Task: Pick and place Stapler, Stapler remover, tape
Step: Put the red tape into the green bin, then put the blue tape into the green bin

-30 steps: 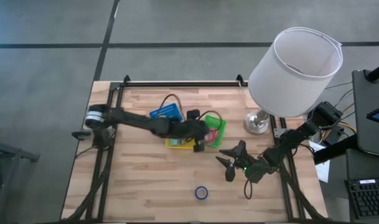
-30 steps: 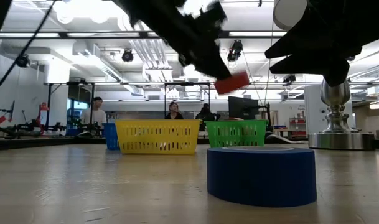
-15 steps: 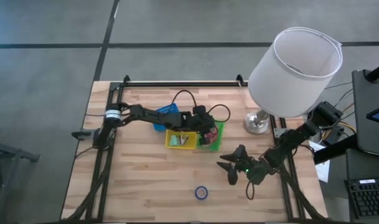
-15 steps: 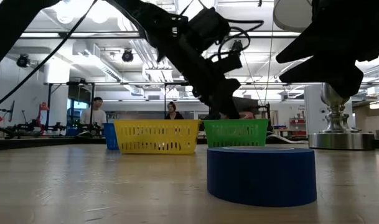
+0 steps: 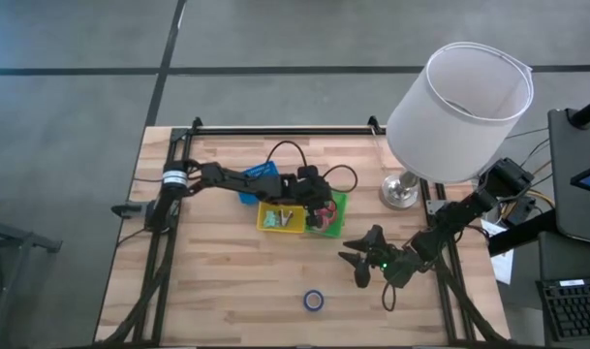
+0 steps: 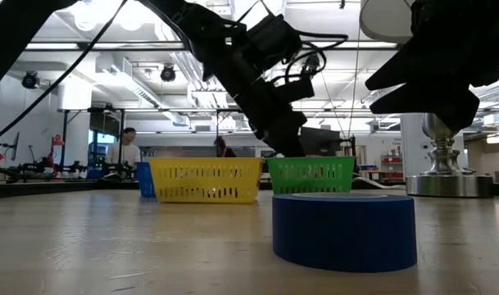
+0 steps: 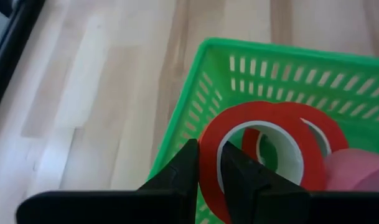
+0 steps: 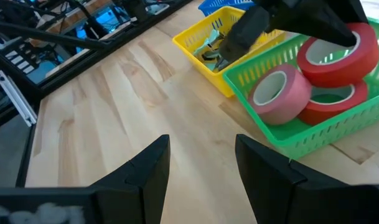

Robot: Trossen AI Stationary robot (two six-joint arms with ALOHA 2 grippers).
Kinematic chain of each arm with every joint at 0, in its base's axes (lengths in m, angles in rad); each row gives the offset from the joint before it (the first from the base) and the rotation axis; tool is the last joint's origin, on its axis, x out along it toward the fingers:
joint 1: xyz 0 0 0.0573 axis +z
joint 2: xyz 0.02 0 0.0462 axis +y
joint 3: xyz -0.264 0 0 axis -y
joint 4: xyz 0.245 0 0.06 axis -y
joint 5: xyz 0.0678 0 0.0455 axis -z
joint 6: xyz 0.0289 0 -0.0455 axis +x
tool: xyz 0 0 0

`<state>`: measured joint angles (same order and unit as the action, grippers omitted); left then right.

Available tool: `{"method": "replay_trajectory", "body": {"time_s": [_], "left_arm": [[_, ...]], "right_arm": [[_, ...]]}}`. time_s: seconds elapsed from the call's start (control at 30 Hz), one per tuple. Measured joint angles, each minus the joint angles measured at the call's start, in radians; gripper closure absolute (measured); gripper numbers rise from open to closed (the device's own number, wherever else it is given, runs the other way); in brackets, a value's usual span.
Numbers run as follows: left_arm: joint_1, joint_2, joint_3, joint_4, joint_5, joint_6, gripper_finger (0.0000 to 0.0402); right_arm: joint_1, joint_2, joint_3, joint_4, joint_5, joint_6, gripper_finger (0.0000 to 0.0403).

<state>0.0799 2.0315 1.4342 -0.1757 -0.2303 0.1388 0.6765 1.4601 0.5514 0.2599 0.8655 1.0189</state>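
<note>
Left pincer (image 7: 206, 163) pinches red tape roll (image 7: 264, 149) over green basket (image 7: 195, 118); right pincer (image 5: 356, 262) gapes empty.

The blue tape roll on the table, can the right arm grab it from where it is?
Probably yes. The blue tape roll lies alone on bare wood, and the right gripper hovers open nearby with nothing between them. The left gripper is busy at the green basket.

So a second ago the left arm was stretched out with its left gripper (image 7: 205, 171) above the green basket, carrying a red tape roll (image 7: 264, 149) up in the air. Now it's come down over the green basket (image 5: 339, 206) and dropped low, with the roll down inside it on top of the other rolls, fingers still pinching its wall.
</note>
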Motion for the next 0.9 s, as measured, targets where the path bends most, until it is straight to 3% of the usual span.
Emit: {"method": "replay_trajectory", "body": {"time_s": [0.23, 0.57, 0.77, 0.9], "left_arm": [[0.003, 0.000, -0.002, 0.001, 0.017, 0.026, 0.0339], [-0.003, -0.019, 0.002, -0.012, -0.011, 0.085, 0.0258], [-0.026, -0.139, -0.002, -0.139, -0.002, 0.024, 0.0246], [-0.056, -0.252, -0.051, -0.189, 0.071, -0.033, 0.0246]], "right_arm": [[0.000, 0.000, 0.000, -0.002, -0.001, 0.001, 0.0227], [-0.001, 0.000, 0.000, -0.001, -0.002, -0.087, 0.0227], [-0.020, 0.000, 0.000, 0.006, -0.004, -0.189, 0.0227], [-0.040, 0.000, 0.000, 0.017, -0.103, -0.189, 0.0227]]}}
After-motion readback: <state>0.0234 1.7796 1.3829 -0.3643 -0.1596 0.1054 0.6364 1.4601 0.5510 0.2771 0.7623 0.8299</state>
